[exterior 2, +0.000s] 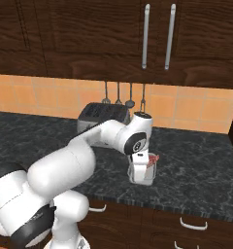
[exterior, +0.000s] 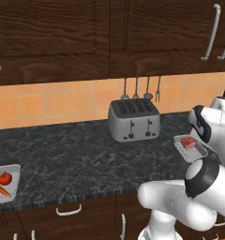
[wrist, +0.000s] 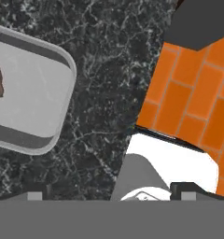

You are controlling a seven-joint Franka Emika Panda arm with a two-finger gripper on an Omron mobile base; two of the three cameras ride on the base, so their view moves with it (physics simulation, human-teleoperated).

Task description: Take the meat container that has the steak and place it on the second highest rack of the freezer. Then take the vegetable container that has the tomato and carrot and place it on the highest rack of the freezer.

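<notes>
While the white arm reaches over the dark marbled stone desk [exterior: 81,159], a silver four-slot toaster [exterior: 134,120] stands at the back by the orange tile wall [exterior: 48,103], w/ four metal utensils [exterior: 141,89] hanging just above it. Dark wood upper cabinets [exterior: 53,37] w/ long metal handles run overhead, and drawers w/ curved pulls sit below the desk edge.

The clear shallow meat container [exterior: 191,147] lies on the desk right of the toaster, near the front edge, holding the small flat red steak [exterior: 188,142] w/ pale streaks. In the right base view the arm's wrist partly covers that container, though off to one side of it. Well apart, at the far left end of the desk, a second clear container [exterior: 11,171] holds the small round glossy red tomato [exterior: 5,177] and the thin orange carrot [exterior: 0,188], side by side.

In the hand view the pale tray sits off to the left, w/ bare desk beneath the jaws. Jaws: the gripper [wrist: 107,191] has its two dark tips set wide apart, nothing between them, touching nothing.

No readable writing or brand marks anywhere.
</notes>
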